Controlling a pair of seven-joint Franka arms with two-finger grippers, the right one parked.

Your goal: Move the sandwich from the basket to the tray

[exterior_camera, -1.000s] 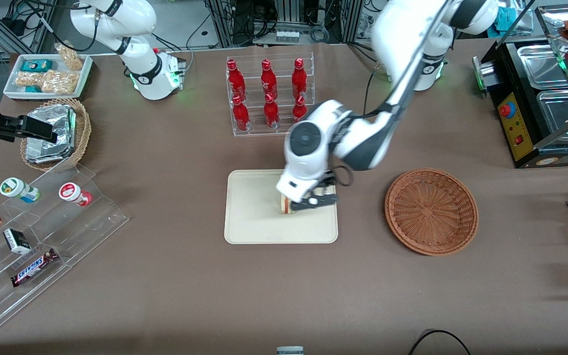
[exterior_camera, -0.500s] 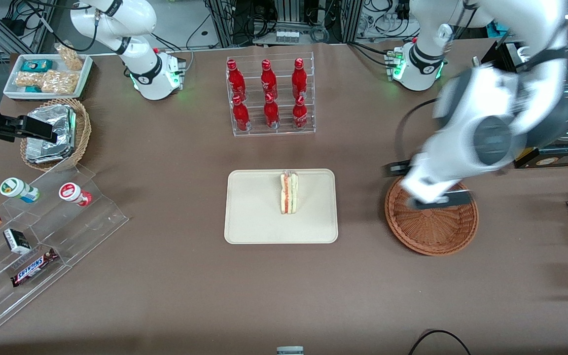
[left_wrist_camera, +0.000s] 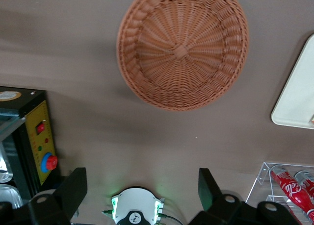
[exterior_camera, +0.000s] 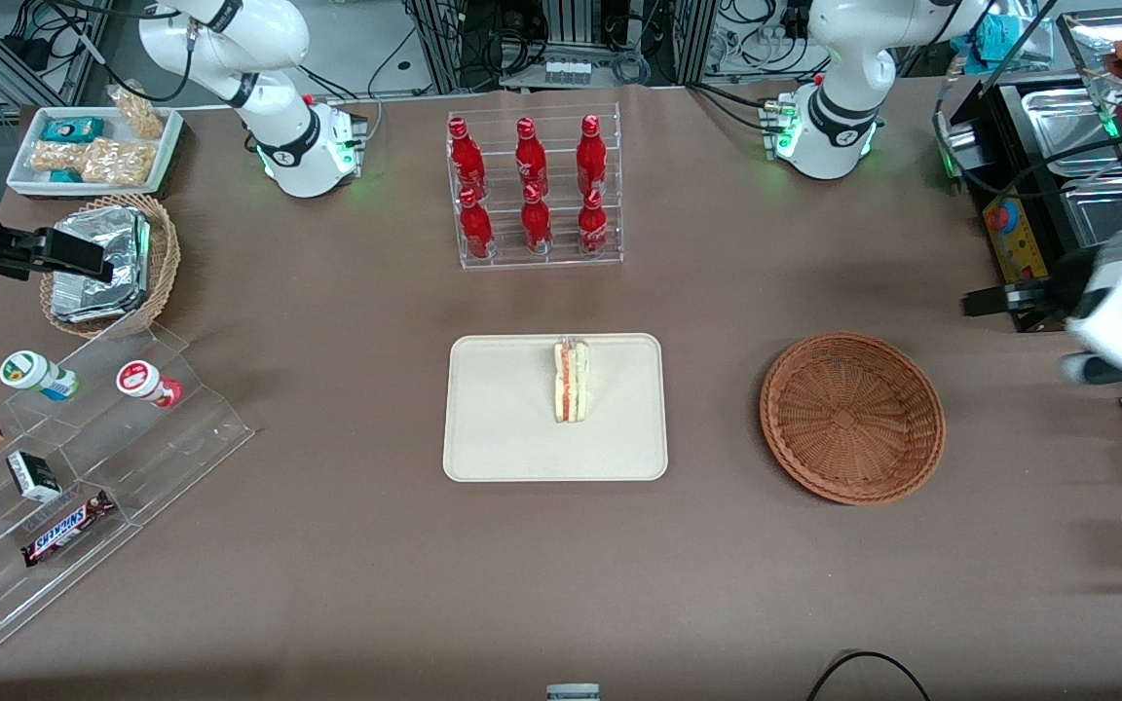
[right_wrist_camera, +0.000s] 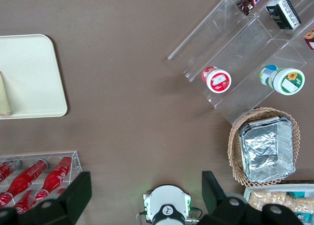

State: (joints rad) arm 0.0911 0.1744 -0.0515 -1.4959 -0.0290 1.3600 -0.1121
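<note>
Gripper [left_wrist_camera: 140,188]: fingers [left_wrist_camera: 73,188] standing wide apart and holding nothing, hanging high over the table [exterior_camera: 327,545] toward the working arm's end; in the front view it is showing at the table's edge, near the black appliance [exterior_camera: 1028,243]. Half a second ago it was passing high over the basket, and a second ago it was over the tray near the sandwich; it is now sitting well clear of both. Tray [exterior_camera: 503,428]: cream rectangle lying flat mid-table, unmoved across the three moments. Basket [exterior_camera: 851,417]: reddish-brown wicker round, lying between the tray and the gripper, nothing showing inside it in the wrist view [left_wrist_camera: 182,48], position unchanged. Bottle rack [exterior_camera: 534,190]: clear stand carrying six red bottles, standing farther from the front camera than the tray. Sandwich [exterior_camera: 571,381]: pale wedge with red and green layers showing, standing on edge on the tray, toward the rim that faces the bottle rack; uncovered and in the same spot as half a second ago.
</note>
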